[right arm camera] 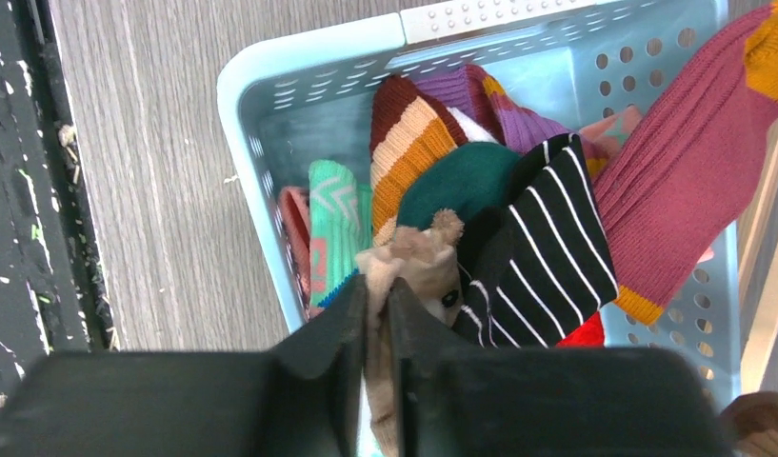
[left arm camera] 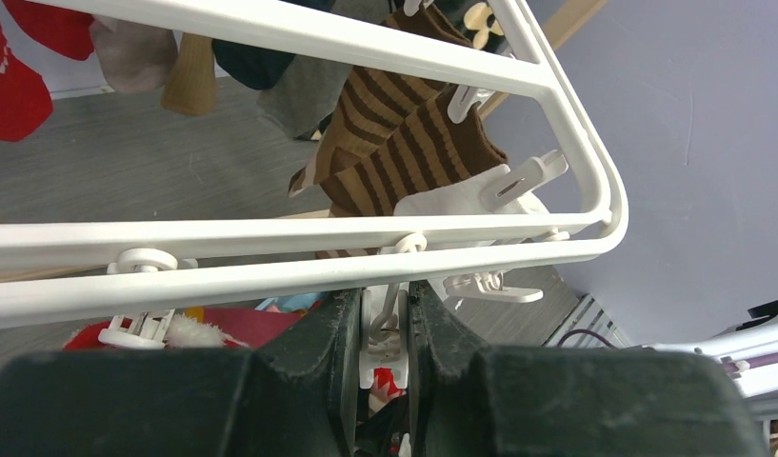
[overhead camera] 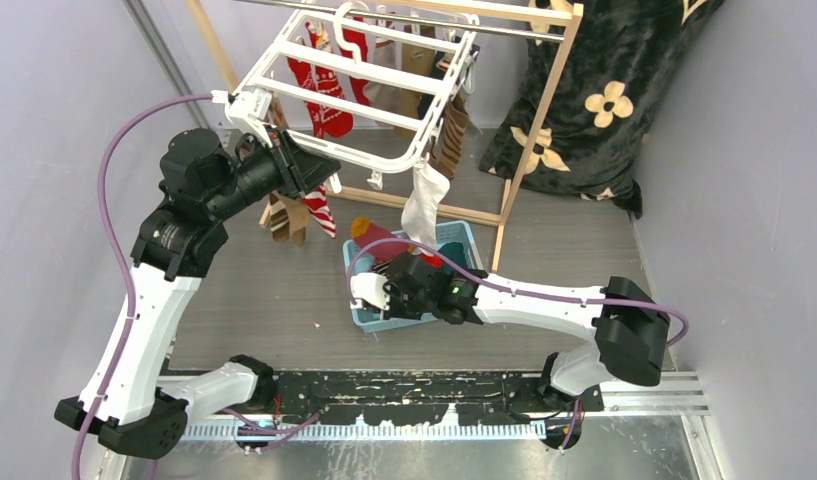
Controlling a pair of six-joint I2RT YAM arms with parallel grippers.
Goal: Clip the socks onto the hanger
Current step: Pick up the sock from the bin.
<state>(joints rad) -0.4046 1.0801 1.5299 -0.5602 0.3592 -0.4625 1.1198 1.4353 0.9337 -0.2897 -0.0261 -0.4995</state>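
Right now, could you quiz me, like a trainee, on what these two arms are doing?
1. True or false: the right gripper pinches a tan sock in the blue basket.
2. The left gripper grips: A) a peg on the hanger, B) the basket, C) nothing?
3. What colour are the black sock's stripes?
Key: 1 true; 2 A; 3 white.

grey wood-grain table, light blue basket, wooden frame standing on it
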